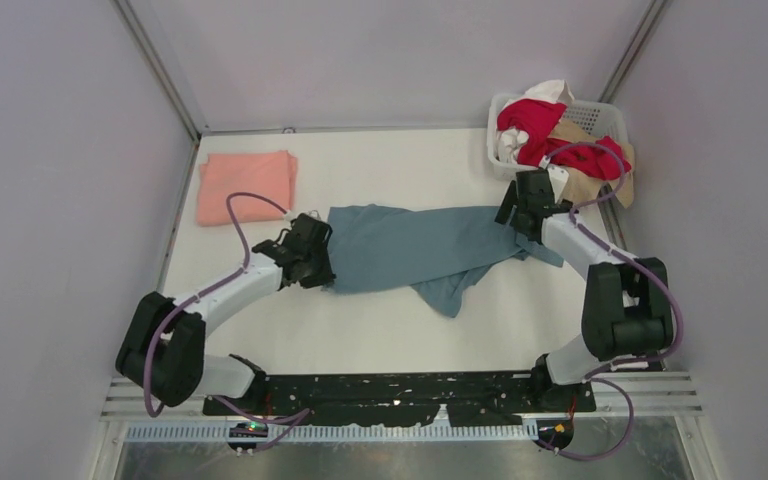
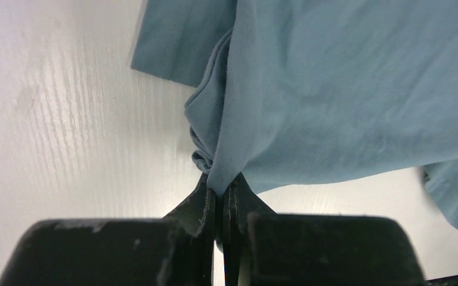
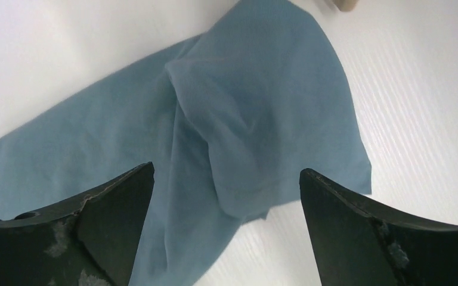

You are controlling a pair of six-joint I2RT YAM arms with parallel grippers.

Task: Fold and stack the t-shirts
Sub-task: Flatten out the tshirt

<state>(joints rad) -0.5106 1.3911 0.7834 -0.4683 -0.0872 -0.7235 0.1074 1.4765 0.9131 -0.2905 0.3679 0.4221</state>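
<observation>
- The salmon-pink cloth t-shirt [image 1: 247, 186] lies folded at the white desk's [image 1: 380, 335] far-left corner; seemingly the only one done.
- The large dusty blue-grey cloth t-shirt [image 1: 415, 250] sprawls rumpled mid-desk; the left tool [image 2: 221, 192] is clenched on its bunched edge; the right tool [image 3: 226, 173] is released above its other end.
- The red, white and tan shirts [image 1: 540, 125] wait in the white plastic lattice basket [image 1: 608, 113].

Worktop [image 1: 380, 340]: plain white, faint grain streaks. Blue-grey t-shirt [image 1: 430, 250], centre: dusty, unpatterned. Salmon-pink t-shirt [image 1: 247, 186], 10 o'clock: plain. Basket [image 1: 605, 118], 1 o'clock: white lattice, showing red t-shirt [image 1: 535, 118], white t-shirt [image 1: 552, 91], tan t-shirt [image 1: 572, 133]. Left gripper [image 2: 220, 190], right gripper [image 3: 226, 179]: black. Cables [image 1: 240, 215]: purple.
</observation>
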